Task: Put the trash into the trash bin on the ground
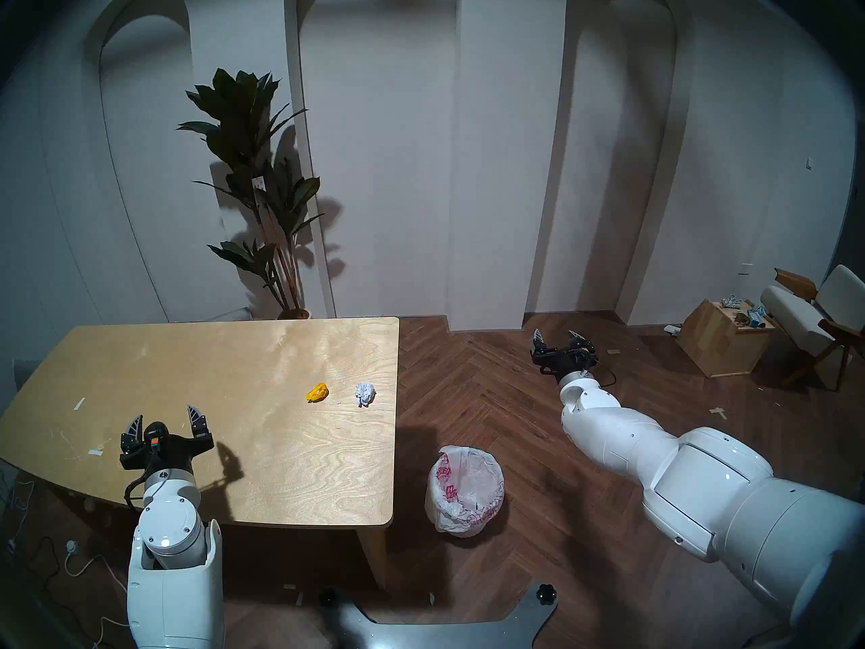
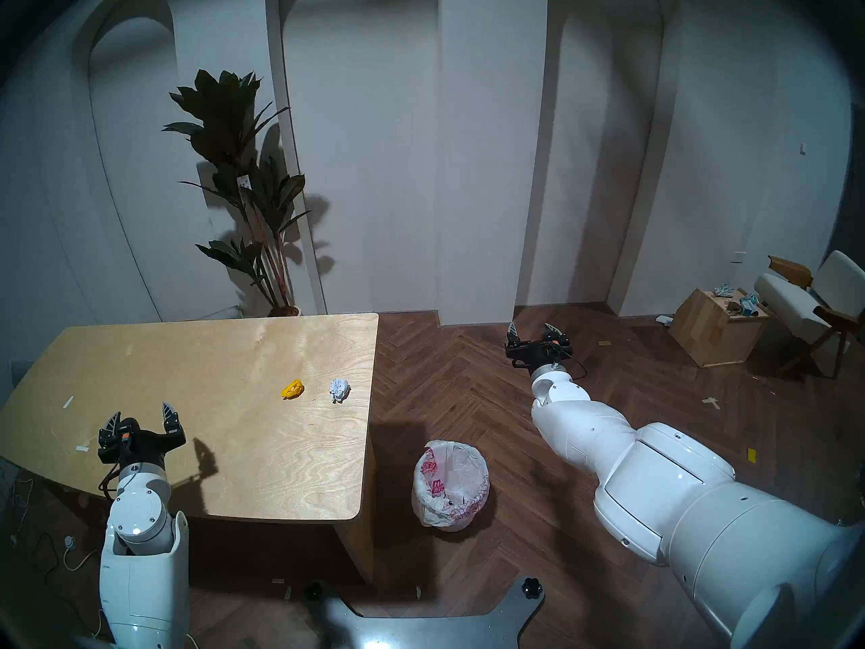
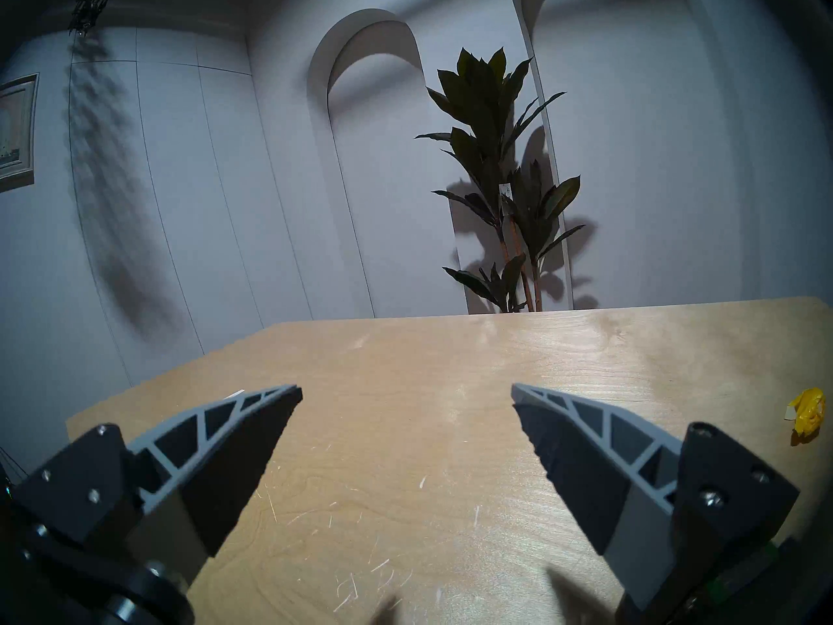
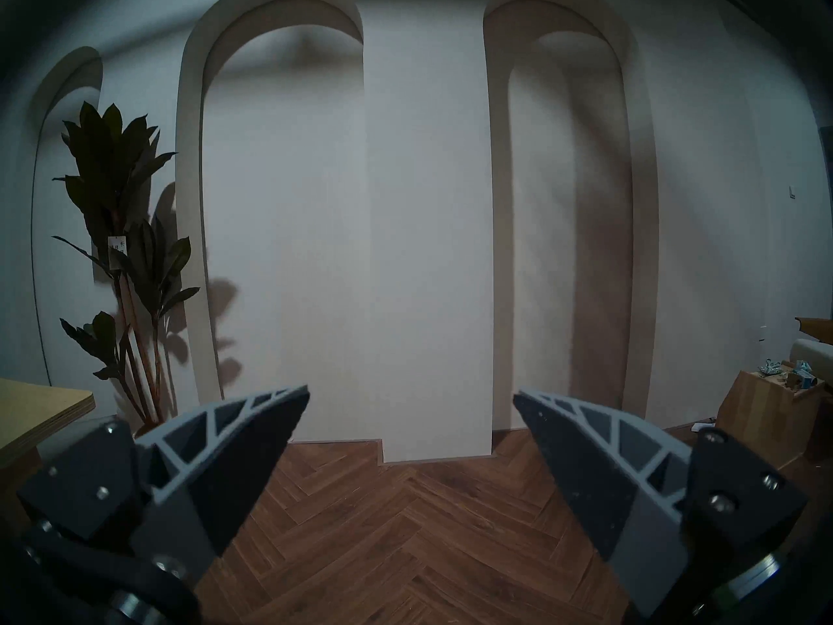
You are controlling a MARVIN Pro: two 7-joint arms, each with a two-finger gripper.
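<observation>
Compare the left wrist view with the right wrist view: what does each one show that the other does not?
Only the left wrist view shows the yellow wad on the table top, beyond the open left gripper, and a framed picture on the wall.

Only the right wrist view shows the wooden floor, the open wooden box of clutter, and the open right gripper.

Both show the potted plant, the arched wall, and part of the table. Neither shows the trash bin.
</observation>
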